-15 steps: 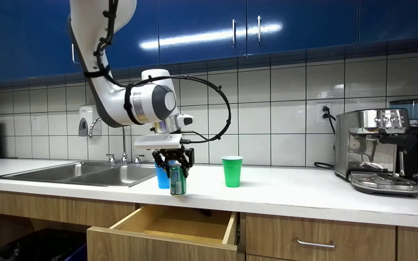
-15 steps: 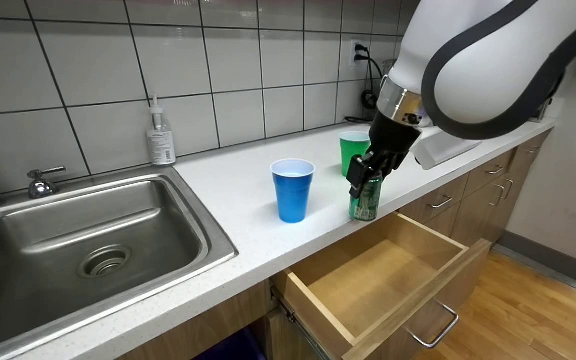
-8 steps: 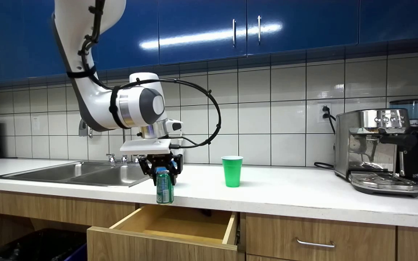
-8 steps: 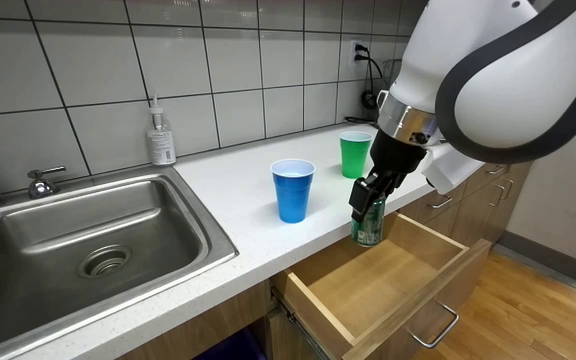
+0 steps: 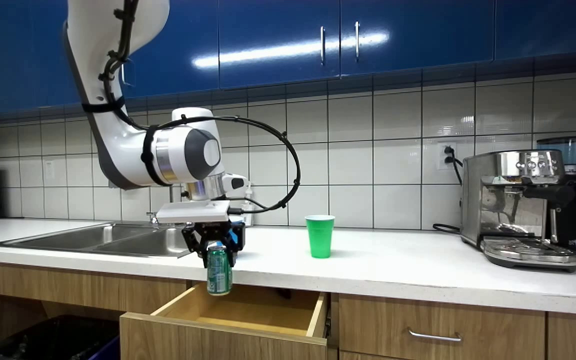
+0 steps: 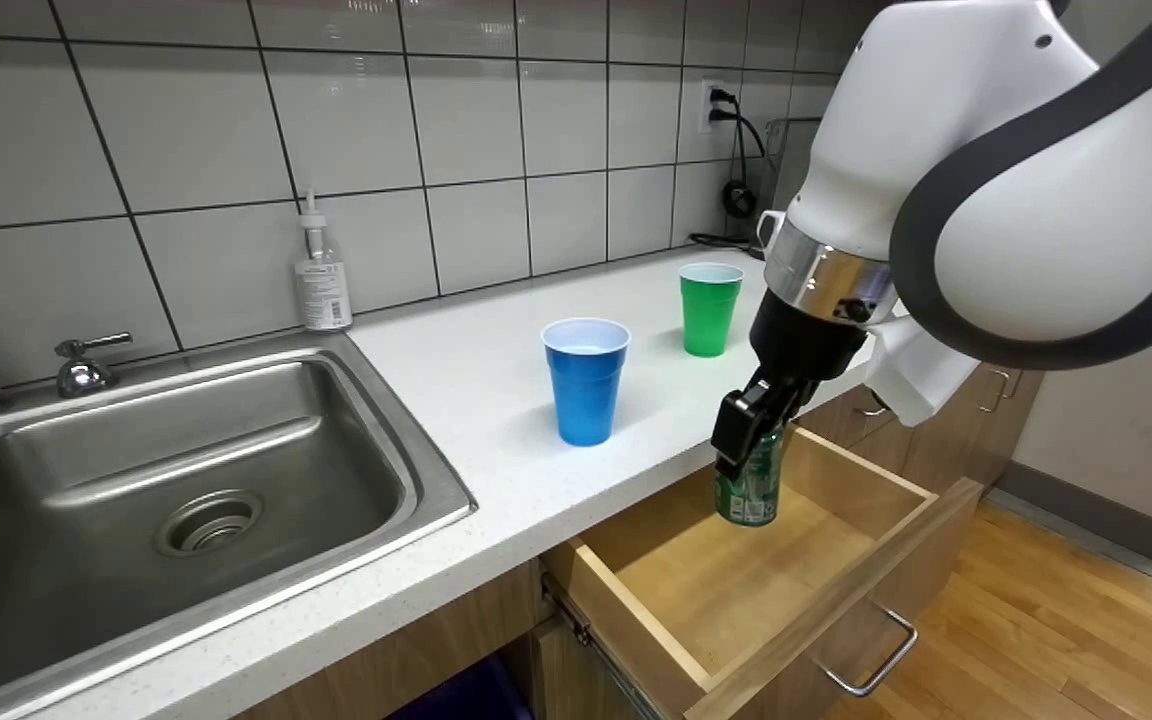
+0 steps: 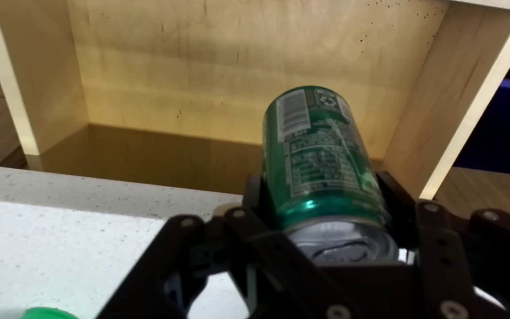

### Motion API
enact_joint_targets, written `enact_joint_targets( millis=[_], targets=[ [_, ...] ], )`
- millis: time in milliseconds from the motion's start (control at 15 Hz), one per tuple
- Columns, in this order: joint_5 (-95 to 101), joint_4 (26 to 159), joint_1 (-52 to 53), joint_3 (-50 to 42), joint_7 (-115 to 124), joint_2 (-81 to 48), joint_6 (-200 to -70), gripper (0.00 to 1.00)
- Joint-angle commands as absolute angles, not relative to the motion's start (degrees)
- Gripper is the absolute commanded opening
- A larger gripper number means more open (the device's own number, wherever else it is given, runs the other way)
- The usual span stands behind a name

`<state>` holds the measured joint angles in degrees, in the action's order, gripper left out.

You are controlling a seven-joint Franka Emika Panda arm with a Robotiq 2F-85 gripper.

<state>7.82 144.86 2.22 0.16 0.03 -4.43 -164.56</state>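
My gripper (image 5: pixel 218 260) is shut on a green can (image 5: pixel 219 275), one finger on each side near its top. In the wrist view the can (image 7: pixel 321 146) shows its barcode side and its silver lid sits close to the palm. The can is nearly upright and hangs past the counter edge, over the pulled-out wooden drawer (image 6: pixel 796 570). The drawer's bare floor (image 7: pixel 215 57) shows in the wrist view, with the can's base above it. A blue cup (image 6: pixel 586 385) and a green cup (image 6: pixel 709 312) stand on the counter behind; in an exterior view the gripper partly hides the blue one.
The white counter's front edge (image 5: pixel 288 282) runs just behind the can. The drawer's front with its metal handle (image 6: pixel 871 655) juts out. A steel sink (image 6: pixel 436 480) and a soap bottle (image 6: pixel 323 275) lie to one side, a coffee machine (image 5: pixel 518 200) to the other.
The can stood at the counter's edge a second ago. My gripper has carried it outward off the counter and downward, over the open drawer. Cups and drawer have not moved.
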Motion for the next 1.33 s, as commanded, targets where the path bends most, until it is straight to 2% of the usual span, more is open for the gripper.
enact_joint_targets(
  millis=[0,867,1267],
  targets=[
    [8.2,146.1,2.2,0.5,-0.9,-4.2,-166.2,0.38],
    [15.5,144.4,4.0,-3.0,2.5,-11.7,-171.8,0.38],
    [12.4,142.1,5.0,-3.9,2.9,-15.9,-174.1,0.38]
  ],
)
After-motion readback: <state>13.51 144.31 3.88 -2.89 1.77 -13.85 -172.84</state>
